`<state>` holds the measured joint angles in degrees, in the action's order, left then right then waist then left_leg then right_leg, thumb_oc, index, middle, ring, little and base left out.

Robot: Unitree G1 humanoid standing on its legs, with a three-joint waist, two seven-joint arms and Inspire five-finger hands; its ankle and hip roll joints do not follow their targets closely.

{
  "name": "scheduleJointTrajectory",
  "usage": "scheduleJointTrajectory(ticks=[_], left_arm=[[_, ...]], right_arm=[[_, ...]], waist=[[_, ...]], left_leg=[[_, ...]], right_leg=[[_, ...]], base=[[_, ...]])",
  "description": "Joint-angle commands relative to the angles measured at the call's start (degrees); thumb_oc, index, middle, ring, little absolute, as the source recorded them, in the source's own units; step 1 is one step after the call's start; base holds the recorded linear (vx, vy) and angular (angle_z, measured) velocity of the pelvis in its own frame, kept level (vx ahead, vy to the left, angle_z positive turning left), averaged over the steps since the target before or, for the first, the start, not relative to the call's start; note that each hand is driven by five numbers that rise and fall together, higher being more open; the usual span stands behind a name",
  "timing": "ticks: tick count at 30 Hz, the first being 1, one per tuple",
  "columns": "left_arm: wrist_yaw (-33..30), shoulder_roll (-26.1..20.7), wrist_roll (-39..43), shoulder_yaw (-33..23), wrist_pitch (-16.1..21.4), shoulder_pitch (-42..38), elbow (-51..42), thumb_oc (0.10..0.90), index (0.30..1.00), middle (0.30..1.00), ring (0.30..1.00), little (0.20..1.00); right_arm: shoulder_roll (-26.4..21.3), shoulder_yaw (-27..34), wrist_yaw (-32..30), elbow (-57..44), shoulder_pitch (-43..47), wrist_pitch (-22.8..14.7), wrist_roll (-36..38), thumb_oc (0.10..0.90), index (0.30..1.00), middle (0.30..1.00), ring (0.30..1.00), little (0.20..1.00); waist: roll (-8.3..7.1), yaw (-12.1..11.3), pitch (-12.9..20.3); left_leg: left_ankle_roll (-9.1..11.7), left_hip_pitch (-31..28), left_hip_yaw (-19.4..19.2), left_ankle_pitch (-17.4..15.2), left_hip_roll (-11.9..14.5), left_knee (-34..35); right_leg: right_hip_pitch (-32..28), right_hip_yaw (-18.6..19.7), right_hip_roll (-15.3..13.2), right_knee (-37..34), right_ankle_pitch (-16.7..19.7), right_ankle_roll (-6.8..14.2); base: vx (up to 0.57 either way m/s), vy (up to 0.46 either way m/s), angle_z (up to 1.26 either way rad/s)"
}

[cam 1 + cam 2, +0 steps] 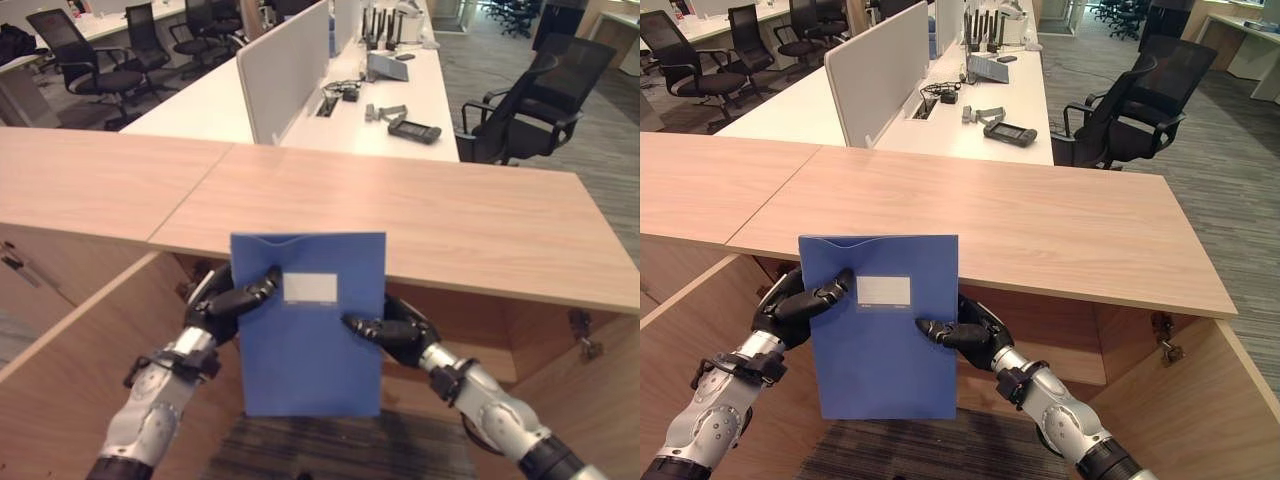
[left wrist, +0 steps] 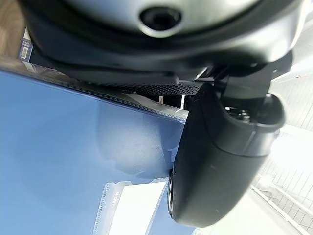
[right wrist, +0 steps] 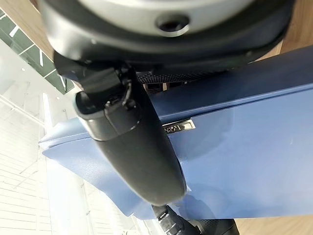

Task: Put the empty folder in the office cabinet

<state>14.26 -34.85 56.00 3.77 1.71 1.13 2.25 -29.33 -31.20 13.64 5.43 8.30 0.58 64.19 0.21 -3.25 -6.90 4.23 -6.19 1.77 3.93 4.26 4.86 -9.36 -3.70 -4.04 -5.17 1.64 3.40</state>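
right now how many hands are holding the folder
1: the left robot hand grips the folder at its left edge, the right robot hand is still closing on its right edge.

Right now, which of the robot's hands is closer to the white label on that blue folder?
Left. The left hand grips the folder with its thumb just beside the white label; the right hand is still closing on the opposite edge, lower down.

You could not see past the folder [image 1: 308, 325]: it hid both hands' fingers behind it and part of the cabinet [image 1: 470, 330] interior.
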Motion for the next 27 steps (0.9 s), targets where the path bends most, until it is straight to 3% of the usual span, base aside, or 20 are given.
scheduleJointTrajectory(ticks=[1,13,27], left_arm=[[3.54,6.60,5.19,5.30,6.30,-13.92,-5.60,0.400,0.300,0.300,0.300,0.300],[3.91,5.70,4.53,4.95,6.20,-14.00,-5.39,0.400,0.300,0.300,0.300,0.300],[6.13,0.01,2.44,6.17,5.76,-14.35,-5.37,0.400,0.300,0.300,0.300,0.300]], right_arm=[[13.92,-8.75,7.55,-11.89,11.09,-0.94,2.64,0.400,0.300,0.300,0.300,0.300],[12.51,-10.43,8.08,-10.82,11.67,1.14,0.96,0.400,0.300,0.300,0.300,0.300],[3.51,-11.79,9.35,-7.57,16.34,4.38,-6.96,0.400,0.300,0.300,0.300,0.300]], waist=[[0.81,1.33,2.10],[0.70,1.16,1.92],[0.33,0.62,1.82]], left_leg=[[2.33,-2.37,-1.77,-4.54,3.73,0.14],[2.31,-2.24,-2.03,-4.47,3.70,0.14],[2.40,-1.45,-0.99,-3.93,3.45,0.14]], right_leg=[[-0.82,-1.66,-2.51,2.67,-5.88,3.82],[-0.64,-1.70,-2.44,2.28,-5.47,3.79],[-0.66,-2.25,-2.24,2.29,-5.59,3.72]], base=[[0.00,0.000,0.00],[0.00,0.000,0.00],[0.00,-0.002,0.01]])
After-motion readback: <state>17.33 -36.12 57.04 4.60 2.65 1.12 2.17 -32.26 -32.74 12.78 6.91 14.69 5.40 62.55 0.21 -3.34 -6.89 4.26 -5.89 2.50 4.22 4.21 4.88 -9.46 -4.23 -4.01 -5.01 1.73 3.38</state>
